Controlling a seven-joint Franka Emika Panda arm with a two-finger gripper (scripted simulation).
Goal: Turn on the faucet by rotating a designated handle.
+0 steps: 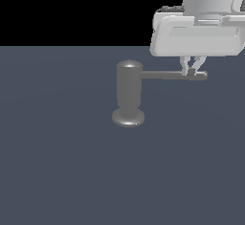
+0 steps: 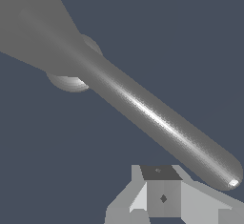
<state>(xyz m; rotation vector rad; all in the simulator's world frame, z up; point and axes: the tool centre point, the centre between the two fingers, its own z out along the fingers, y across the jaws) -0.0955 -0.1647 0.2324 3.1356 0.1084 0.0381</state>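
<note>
**A:** Closest to your wrist camera is the gripper [image 2: 164, 197]: pale blocky finger parts low in the frame, right of center. Just past them runs the handle [image 2: 157, 118], a thick-looking grey rod with a bright streak along it, crossing from upper left down to a rounded tip at lower right.

**B:** And in your exterior view?

**A:** You see the handle [image 1: 170, 75] as a thin grey rod lying level, jutting from the upper part of the faucet [image 1: 129, 92] toward the frame's right. Its rounded tip ends right of center, in the upper half.

**B:** Where does the faucet stand?

**A:** Just above the middle of the frame, upright on the dark blue-grey worktop [image 1: 62, 162], a dull grey cylinder with a rounded top and a wider flared round base.

**B:** How are your jaws?

**A:** The gripper [image 1: 192, 68] hangs fingers-down from the big pale hand body at upper right. The jaws sit shut, tips together and right at the rod near its outer end. You cannot tell from either view whether they touch the rod or only sit close to it.

**B:** Anything behind?

**A:** Only a flat black background above the worktop's far edge.
</note>
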